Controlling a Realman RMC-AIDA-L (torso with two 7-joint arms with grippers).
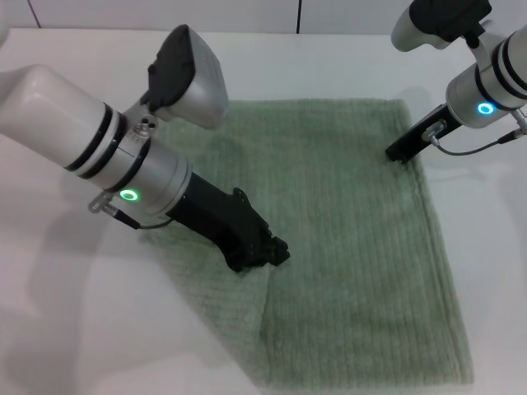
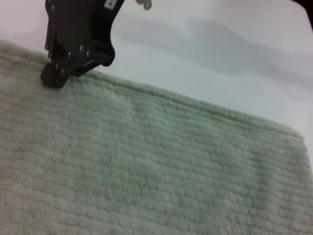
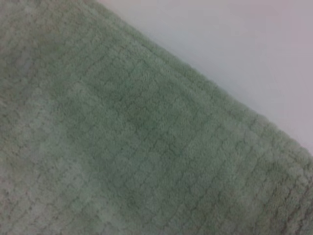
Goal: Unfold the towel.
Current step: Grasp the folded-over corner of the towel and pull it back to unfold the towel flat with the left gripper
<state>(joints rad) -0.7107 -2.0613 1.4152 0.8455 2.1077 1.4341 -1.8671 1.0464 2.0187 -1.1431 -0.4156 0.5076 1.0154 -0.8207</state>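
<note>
Head view: the sage-green ribbed terry towel [image 1: 354, 247] lies spread on the white tabletop [image 1: 58, 329], with a fold line near its left side. The left gripper [image 1: 268, 251] presses onto that fold; its jaws are almost shut. The right gripper [image 1: 401, 152] touches the towel's far right edge, its tips hidden.

Left wrist view: the towel's hemmed edge [image 2: 195, 104] crosses the frame; the right gripper's black tip rests on it.

Right wrist view: only cloth and bare tabletop show.
</note>
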